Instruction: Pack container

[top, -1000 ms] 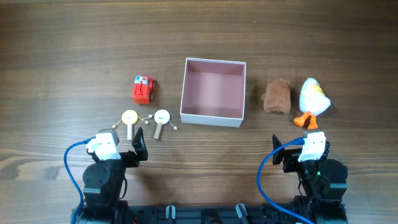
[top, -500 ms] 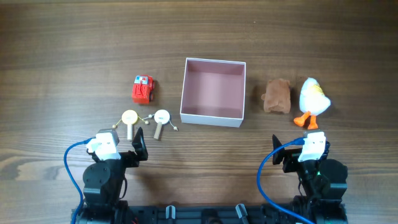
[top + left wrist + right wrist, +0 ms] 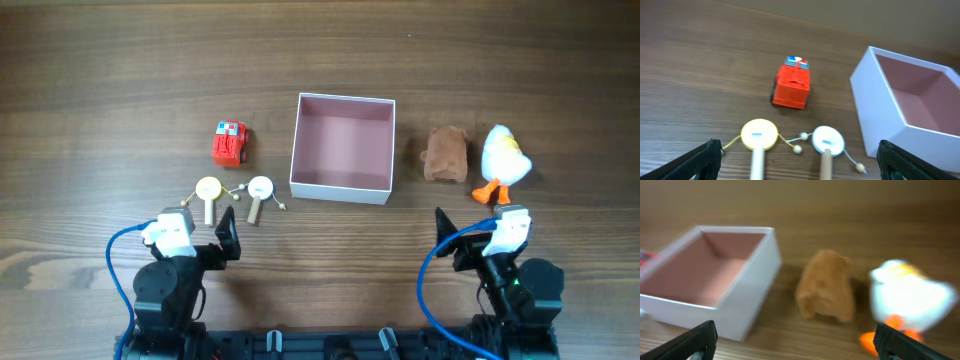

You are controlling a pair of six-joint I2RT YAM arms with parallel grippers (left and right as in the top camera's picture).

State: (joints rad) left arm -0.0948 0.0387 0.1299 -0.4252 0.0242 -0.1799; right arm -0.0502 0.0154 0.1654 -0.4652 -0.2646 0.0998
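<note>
Left gripper point(image 3: 200, 238) is wide open and holds nothing. In my left wrist view its two dark fingertips point(image 3: 702, 157) sit at the far bottom corners of the picture. It is raised at the near edge of the brown wooden table point(image 3: 120, 70). Right gripper point(image 3: 478, 236) is spread wide too, with nothing in it, at the near edge on the other side.

I see the small square white cardboard box with the pink inside point(image 3: 340, 187) in the middle of the table, farther out than both grippers and between them. It is open on top, and I can see its whole pink floor.

To the left of the box sits a little red toy truck point(image 3: 229, 144), near it but not touching. Closer to my left gripper lie a small wooden rattle drum with a yellow face point(image 3: 208, 188) and a small wooden rattle drum with a white face point(image 3: 260, 187), side by side, with little beads on strings.

To the right of the box lies a brown furry toy point(image 3: 446, 155), just beside the box wall. Farther right is a white toy duck with orange feet point(image 3: 503, 155). These two are very close, and I cannot tell if they touch. My right wrist view is blurry.
</note>
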